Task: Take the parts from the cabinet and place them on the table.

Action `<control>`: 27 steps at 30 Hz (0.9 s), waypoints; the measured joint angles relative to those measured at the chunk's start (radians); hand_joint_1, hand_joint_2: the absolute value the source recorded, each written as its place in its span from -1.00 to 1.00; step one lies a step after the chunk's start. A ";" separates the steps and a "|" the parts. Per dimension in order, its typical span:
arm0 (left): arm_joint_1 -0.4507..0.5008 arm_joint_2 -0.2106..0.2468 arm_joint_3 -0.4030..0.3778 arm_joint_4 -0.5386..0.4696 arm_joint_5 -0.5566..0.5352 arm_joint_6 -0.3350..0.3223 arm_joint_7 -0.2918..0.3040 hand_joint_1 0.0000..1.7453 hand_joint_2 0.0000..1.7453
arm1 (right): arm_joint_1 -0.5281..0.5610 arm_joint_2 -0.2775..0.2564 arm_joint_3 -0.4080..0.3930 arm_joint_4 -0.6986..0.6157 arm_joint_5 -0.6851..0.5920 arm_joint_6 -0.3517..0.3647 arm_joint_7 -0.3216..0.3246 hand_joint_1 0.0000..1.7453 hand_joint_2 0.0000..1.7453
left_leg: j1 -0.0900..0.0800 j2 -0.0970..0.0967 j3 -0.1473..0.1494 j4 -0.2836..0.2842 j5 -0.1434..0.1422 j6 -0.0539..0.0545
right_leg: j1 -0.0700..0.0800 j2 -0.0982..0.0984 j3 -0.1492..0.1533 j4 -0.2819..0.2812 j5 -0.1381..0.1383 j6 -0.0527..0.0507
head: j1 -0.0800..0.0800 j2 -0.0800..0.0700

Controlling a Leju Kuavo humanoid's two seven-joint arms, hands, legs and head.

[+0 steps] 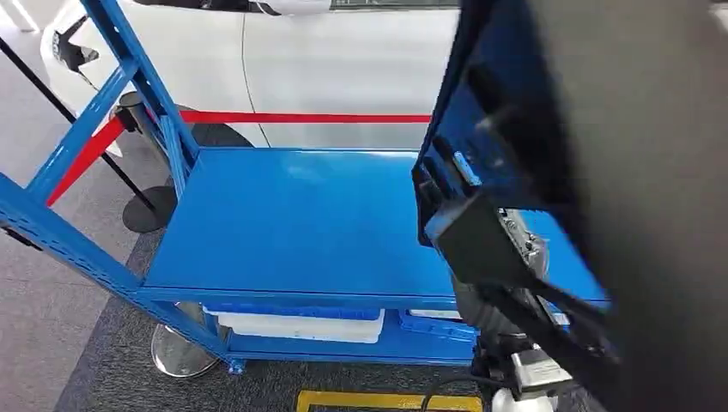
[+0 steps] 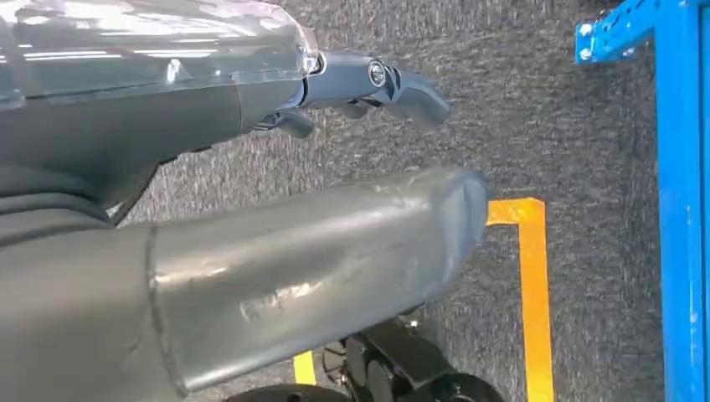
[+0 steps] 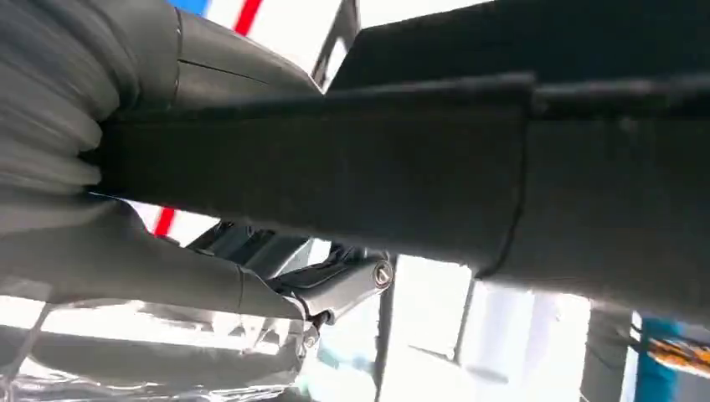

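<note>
The right hand gripped a large black part, held up just above the blue worktop. The left hand hung with fingers apart, holding nothing, over carpet.

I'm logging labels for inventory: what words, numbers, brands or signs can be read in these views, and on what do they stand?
No readable text in any view.
The blue table carries no print.
The large black part in the right hand shows no legible label.
The white bins underneath show no writing.
</note>
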 joint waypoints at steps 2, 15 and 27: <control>-0.002 0.000 0.006 0.000 0.013 0.006 -0.002 -1.00 -1.00 | 0.037 0.000 -0.001 -0.007 -0.065 0.037 -0.023 1.00 1.00 | -0.001 0.000 0.090 -0.185 0.079 0.011 | 0.001 0.000 0.006 0.003 -0.006 0.006 | 0.000 0.000; -0.005 -0.017 0.073 0.000 0.059 0.024 0.028 -1.00 -1.00 | 0.287 -0.002 0.011 -0.014 -0.070 0.190 -0.159 1.00 1.00 | 0.000 0.000 0.103 -0.227 0.077 0.051 | -0.018 -0.002 -0.106 0.234 -0.093 0.064 | 0.009 0.000; 0.001 -0.045 0.103 0.000 0.063 0.030 0.038 -1.00 -1.00 | 0.487 0.006 -0.011 0.043 -0.129 0.278 -0.313 1.00 1.00 | 0.003 -0.002 0.011 0.037 -0.101 -0.005 | -0.009 -0.007 -0.010 0.006 0.003 0.003 | -0.002 0.000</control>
